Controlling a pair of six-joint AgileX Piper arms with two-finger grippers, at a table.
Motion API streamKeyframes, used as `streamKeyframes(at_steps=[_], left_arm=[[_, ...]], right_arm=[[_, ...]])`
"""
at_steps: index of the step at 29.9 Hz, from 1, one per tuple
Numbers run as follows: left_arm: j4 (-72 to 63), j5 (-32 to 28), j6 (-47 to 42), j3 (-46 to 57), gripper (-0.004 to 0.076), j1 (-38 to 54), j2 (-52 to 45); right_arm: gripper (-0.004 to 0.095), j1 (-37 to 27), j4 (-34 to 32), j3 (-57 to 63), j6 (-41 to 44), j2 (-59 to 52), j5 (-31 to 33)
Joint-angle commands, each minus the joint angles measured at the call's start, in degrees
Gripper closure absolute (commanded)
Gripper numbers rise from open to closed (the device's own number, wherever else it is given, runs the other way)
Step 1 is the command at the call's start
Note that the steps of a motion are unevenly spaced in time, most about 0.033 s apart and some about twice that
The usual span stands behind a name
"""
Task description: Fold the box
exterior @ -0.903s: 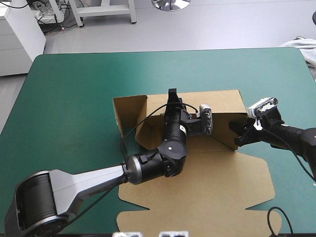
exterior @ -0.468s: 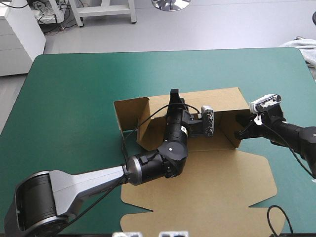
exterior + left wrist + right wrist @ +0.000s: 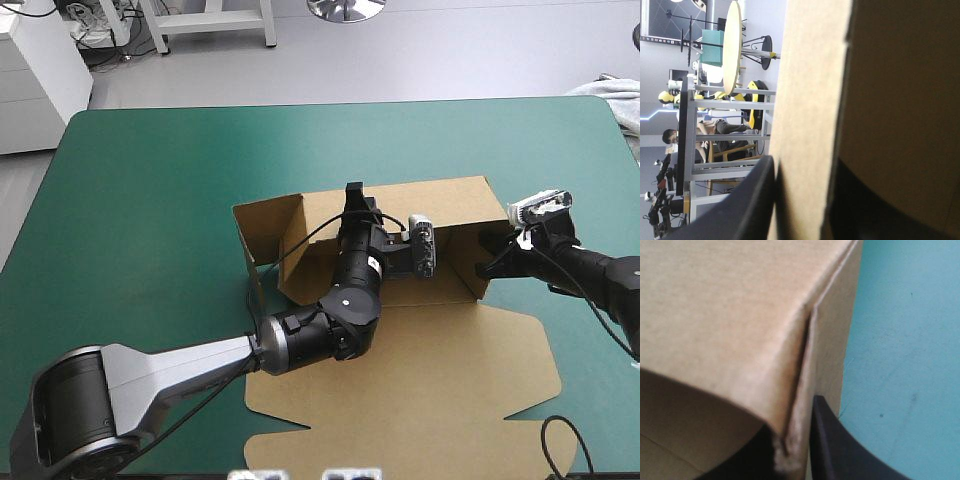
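Note:
The brown box (image 3: 420,380) lies mid-table, its lid flat toward the near edge and its far wall (image 3: 440,205) raised. My left gripper (image 3: 352,192) reaches over the box floor and is opening at the far wall's top edge. In the left wrist view the board (image 3: 810,100) stands between the black fingers (image 3: 750,200). My right gripper (image 3: 487,260) is shut on the upright right end wall. The right wrist view shows that wall's corner (image 3: 790,365) pinched between its fingers (image 3: 832,450). A left side flap (image 3: 265,230) stands angled inward.
Teal-green cover (image 3: 130,220) lies bare to the left of the box and beyond it. A pale cloth (image 3: 615,100) sits off the table's far right corner. The lid's near edge comes close to the table's front edge.
The right gripper moved slightly outward, and the right end wall went from leaning inward to upright. The whole box shifted a little to the right. The left gripper began to open.

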Motion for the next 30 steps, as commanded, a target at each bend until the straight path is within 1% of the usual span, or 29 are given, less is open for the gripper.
streamKeyframes(at_steps=[1,2,3,6,8,14,18,23,30], left_arm=[[3.3,0.1,-1.4,-1.1,0.0328,-0.1,-2.0],[3.5,0.0,-1.4,-1.1,0.0292,-0.1,-2.0],[3.6,-0.1,-1.4,-1.1,0.0276,-0.1,-2.0],[3.4,-0.7,-1.4,-1.1,0.0283,-0.2,-2.0],[3.3,-1.6,-1.4,-1.1,0.0283,-0.2,-2.0],[3.8,-1.1,-1.4,-2.3,0.0283,-2.6,-2.1],[5.4,-1.0,-2.9,-2.5,0.0283,-5.3,-2.7],[10.8,1.6,-6.3,-2.5,0.0283,-8.6,-3.4],[10.8,1.8,-7.9,-2.5,0.0283,-14.5,-5.6]], right_arm=[[0.0913,0.0,0.6,-1.1,1.7,-0.6,4.0],[0.0913,0.0,-0.2,-1.1,2.4,-0.6,3.6],[0.0913,0.0,-1.1,-1.1,3.3,-0.6,3.2],[0.0913,0.0,-3.4,-1.1,5.5,-0.6,2.3],[0.0913,0.0,-3.5,-1.1,5.6,-0.6,1.9],[0.0913,0.0,-3.3,-1.2,7.2,-0.6,0.4],[0.0913,0.0,-3.3,-1.2,7.3,-0.6,0.3],[0.0913,0.0,-3.4,-1.2,7.8,-0.6,0.0],[0.0913,0.0,-3.4,-1.2,8.6,-0.6,-0.3]])
